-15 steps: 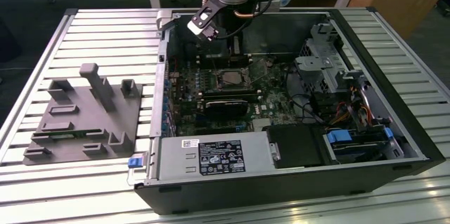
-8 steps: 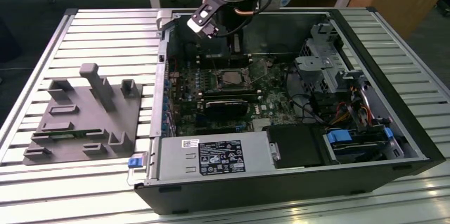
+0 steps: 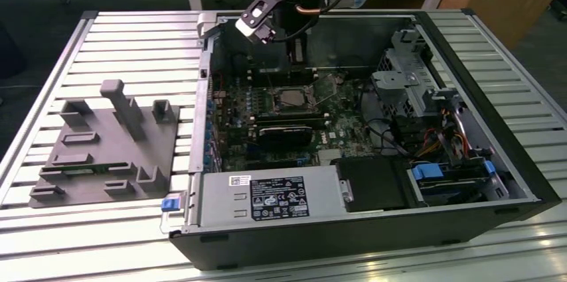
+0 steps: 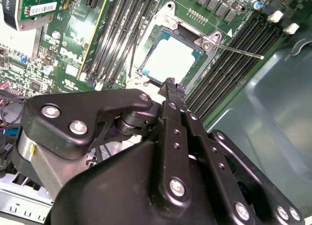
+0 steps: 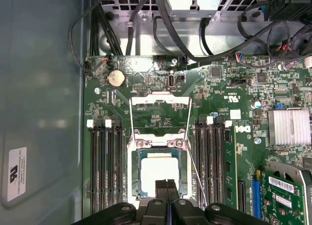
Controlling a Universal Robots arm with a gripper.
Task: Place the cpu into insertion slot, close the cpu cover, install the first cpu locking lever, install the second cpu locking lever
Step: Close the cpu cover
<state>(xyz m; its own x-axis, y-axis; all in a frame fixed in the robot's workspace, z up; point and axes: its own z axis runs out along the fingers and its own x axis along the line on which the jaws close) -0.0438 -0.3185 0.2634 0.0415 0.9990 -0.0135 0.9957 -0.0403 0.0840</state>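
A slatted metal table (image 3: 133, 36) carries an open computer case (image 3: 354, 232), with a grey fixture (image 3: 106, 142) at its nine o'clock in the exterior view. The cpu (image 5: 159, 172) sits in its socket with the cpu cover (image 5: 159, 100) swung open. The gripper (image 5: 167, 185) above is clenched on nothing.

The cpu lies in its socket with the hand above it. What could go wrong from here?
1. The shut hand hangs over the cpu; coming down on it could scratch the chip or tilt it.
2. The cpu cover appears to stand open, so nothing holds the chip down.
3. A thin locking lever sticks out over the memory slots and may snag the hand.
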